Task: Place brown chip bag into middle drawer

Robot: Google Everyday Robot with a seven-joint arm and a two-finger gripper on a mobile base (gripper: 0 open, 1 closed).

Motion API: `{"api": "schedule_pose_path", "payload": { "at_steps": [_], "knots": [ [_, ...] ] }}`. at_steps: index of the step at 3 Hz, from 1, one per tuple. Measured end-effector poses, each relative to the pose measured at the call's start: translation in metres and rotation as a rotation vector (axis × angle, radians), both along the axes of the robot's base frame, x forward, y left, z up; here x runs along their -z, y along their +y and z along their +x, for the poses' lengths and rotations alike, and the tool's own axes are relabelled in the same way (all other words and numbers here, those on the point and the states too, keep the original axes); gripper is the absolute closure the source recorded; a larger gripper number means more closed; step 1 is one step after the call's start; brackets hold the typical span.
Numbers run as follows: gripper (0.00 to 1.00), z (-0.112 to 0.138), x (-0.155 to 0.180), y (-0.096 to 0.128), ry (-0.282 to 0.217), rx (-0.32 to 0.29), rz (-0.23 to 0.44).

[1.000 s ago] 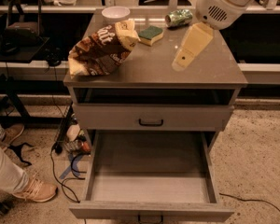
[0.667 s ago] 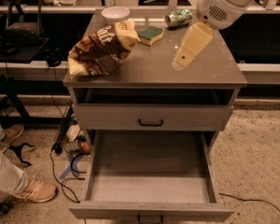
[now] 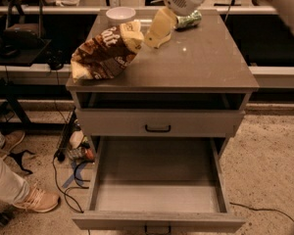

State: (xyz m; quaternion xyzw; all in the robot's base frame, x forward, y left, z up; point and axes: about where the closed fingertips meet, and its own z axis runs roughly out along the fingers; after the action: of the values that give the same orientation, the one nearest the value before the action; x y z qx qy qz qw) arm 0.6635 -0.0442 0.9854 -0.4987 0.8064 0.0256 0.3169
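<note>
At the front of the grey cabinet, the middle drawer stands pulled out, its flat floor bare. Above it sits the upper drawer front with its black handle, shut. The brown chip bag lies on the left side of the cabinet top, tilted, its lower end at the left edge. The gripper hangs over the back middle of the cabinet top, just right of the bag's cream upper end. It seems to stand apart from the bag and holds nothing that I can see. Whether it is spread or closed I cannot tell. At the cabinet's back edge stand a white bowl and a green can.
</note>
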Motion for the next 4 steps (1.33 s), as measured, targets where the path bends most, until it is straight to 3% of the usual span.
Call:
{"api": "schedule_pose_path", "payload": {
  "at_steps": [2, 4],
  "knots": [
    [0.00, 0.050, 0.009, 0.066, 0.015, 0.049, 0.023],
    [0.00, 0.070, 0.028, 0.104, 0.058, 0.076, -0.047]
  ]
}}
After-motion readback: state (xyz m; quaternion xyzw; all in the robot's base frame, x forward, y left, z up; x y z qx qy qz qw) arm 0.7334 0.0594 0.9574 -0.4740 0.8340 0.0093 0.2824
